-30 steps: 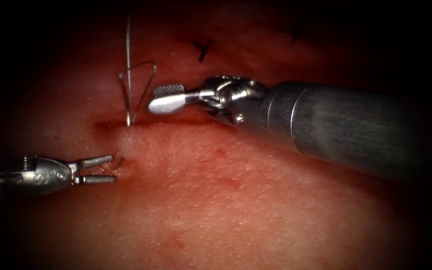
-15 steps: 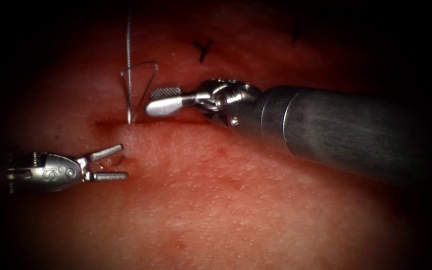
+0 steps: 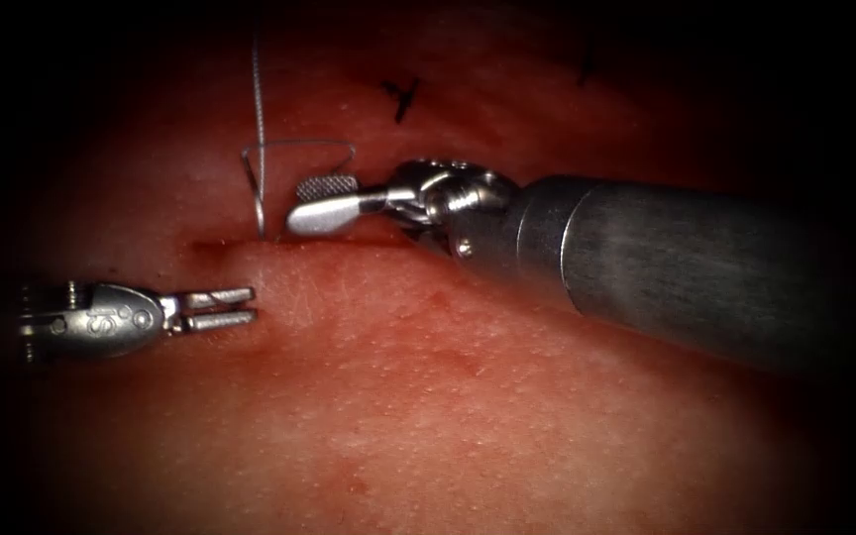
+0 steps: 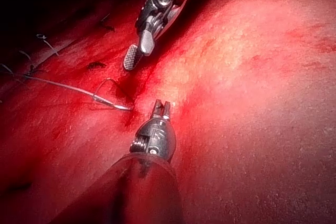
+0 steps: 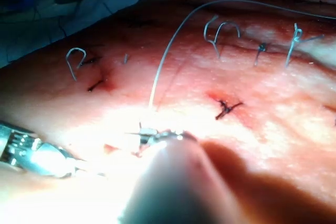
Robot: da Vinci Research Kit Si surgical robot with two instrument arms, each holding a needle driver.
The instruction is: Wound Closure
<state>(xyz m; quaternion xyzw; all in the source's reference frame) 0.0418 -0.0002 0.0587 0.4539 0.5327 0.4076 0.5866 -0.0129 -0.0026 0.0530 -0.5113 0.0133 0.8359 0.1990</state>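
The tissue (image 3: 507, 416) has a dark cut (image 3: 210, 244) running across it. The curved needle (image 3: 256, 203) stands in the tissue at the cut, its rear part sticking up with thread (image 3: 258, 99) rising from it and looping toward the right tool. My left tool (image 3: 235, 306) lies on the near side of the cut, at the left, its jaws shut where the needle tip came out; the tip itself is hidden between them. My right tool (image 3: 314, 200) hovers just right of the needle's rear, open and holding nothing. The left wrist view has the needle (image 4: 119, 106) beside the left tool (image 4: 161, 106).
Dark finished stitches (image 3: 401, 96) sit on the far side of the cut. The right wrist view has several knotted stitches (image 5: 227, 107) with cut thread ends, and the thread (image 5: 173, 51) arcing up. Red fluid wets the tissue around the cut.
The left tool's jaws were open around the emerging needle tip and have closed on it. The thread loop flattened and swung right. The right tool crept slightly left.
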